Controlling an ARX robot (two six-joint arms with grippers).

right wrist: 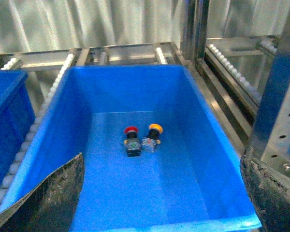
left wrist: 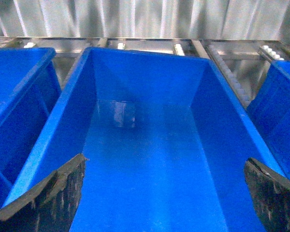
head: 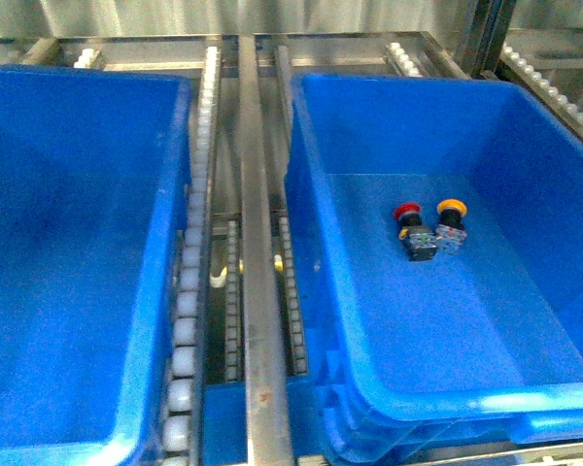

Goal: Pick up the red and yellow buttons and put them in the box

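The box [head: 447,403] is the blue bin on the right with a doubled rim at its near edge. On its floor lie a red button [head: 408,221] and a yellow button [head: 451,223], side by side, caps toward the far wall. The right wrist view looks down into this box [right wrist: 125,68] at the red button [right wrist: 132,140] and the yellow button [right wrist: 152,137]. My right gripper [right wrist: 163,158] hangs open above the box's near end, well short of the buttons. My left gripper [left wrist: 165,158] is open over an empty blue bin [left wrist: 145,50]. Neither arm shows in the front view.
The empty single-rimmed blue bin [head: 154,291] stands on the left. Between the two bins run metal rails [head: 257,291] and white roller tracks [head: 187,320]. A metal upright [right wrist: 280,96] stands close by the right gripper. Corrugated metal wall closes the back.
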